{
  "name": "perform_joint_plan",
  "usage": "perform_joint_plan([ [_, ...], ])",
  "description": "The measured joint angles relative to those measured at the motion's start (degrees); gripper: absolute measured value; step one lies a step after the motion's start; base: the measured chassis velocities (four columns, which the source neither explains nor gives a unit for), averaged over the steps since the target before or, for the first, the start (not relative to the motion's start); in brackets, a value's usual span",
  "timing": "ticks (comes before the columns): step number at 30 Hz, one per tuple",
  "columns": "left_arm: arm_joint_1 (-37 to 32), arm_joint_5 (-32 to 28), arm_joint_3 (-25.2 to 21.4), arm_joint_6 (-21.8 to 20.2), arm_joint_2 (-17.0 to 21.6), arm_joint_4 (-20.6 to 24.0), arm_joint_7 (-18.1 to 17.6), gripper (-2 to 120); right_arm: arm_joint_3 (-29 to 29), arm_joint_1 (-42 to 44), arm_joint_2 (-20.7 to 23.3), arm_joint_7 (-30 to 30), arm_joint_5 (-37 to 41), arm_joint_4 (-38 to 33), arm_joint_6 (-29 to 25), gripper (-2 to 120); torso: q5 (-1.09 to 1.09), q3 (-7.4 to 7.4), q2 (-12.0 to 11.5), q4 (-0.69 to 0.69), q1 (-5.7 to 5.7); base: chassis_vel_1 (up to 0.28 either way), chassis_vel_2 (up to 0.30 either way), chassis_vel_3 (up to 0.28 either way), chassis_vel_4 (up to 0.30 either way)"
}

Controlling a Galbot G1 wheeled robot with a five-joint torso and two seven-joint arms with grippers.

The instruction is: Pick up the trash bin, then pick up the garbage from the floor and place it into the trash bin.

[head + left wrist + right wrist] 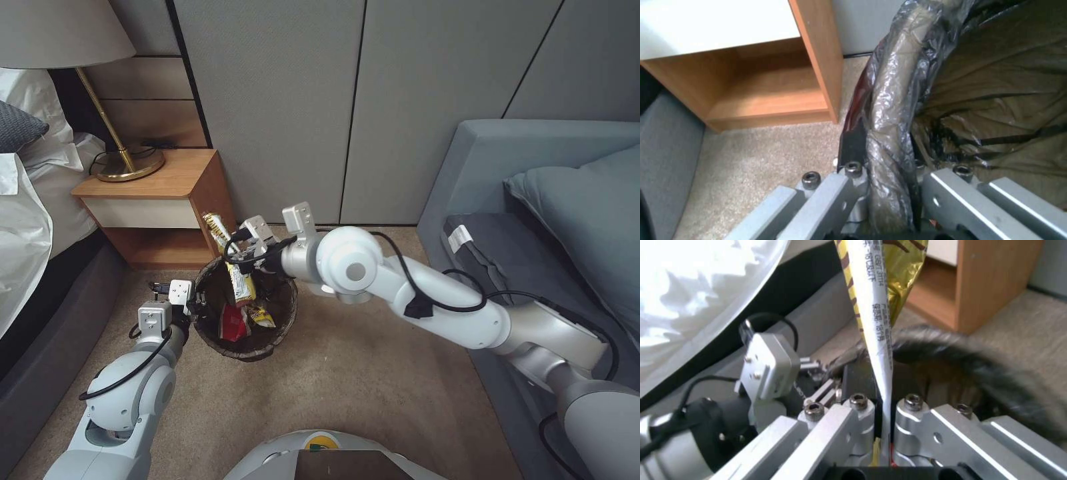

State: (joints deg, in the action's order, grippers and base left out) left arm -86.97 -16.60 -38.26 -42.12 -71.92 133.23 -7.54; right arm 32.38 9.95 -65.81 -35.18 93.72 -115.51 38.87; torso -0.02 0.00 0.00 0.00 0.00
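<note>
1. The trash bin (245, 313), lined with a dark bag folded over its rim, sits low over the carpet (360, 393), at 5 o'clock from the wooden nightstand (157, 200). Whether its base touches the carpet cannot be told.
2. Inside the bin lie a red packet (231, 325) and a yellow wrapper (261, 317).
3. The gold snack wrapper (230, 263) stands nearly upright over the bin mouth. Its lower end hangs inside the rim and its upper end projects toward 11 o'clock.
4. The right gripper (248, 255) is above the bin's 12 o'clock edge. Its fingers are clenched on the wrapper; the right wrist view shows the wrapper's white seam (878, 340) pinched between the two metal fingers (849, 420).
5. The left gripper (193, 308) is at the bin's 9 o'clock side. The left wrist view shows its fingers (835, 193) closed on the bagged rim (889, 133), one outside and one inside.
6. Progress, as judged: the bin pickup is done and some litter is already deposited. The held wrapper is not yet released.
7. No further litter is visible on the carpet here, so what is left beyond this release cannot be told.
8. Surroundings: a brass lamp (127, 163) stands on the nightstand. A bed (33, 220) lies at 9 o'clock and a grey sofa (533, 200) at 3 o'clock.
</note>
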Motion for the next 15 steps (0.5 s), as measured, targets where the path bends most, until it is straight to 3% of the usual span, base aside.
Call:
perform_joint_plan([
  [15,-0.05,-0.48,0.00,-0.01,0.33,1.38,0.29,0,3.22,2.51,-0.73,-0.71,-3.69,4.40,0.38,0,0.02,0.00,0.00,0.00,0.00,0.000,0.000,0.000,0.000],
])
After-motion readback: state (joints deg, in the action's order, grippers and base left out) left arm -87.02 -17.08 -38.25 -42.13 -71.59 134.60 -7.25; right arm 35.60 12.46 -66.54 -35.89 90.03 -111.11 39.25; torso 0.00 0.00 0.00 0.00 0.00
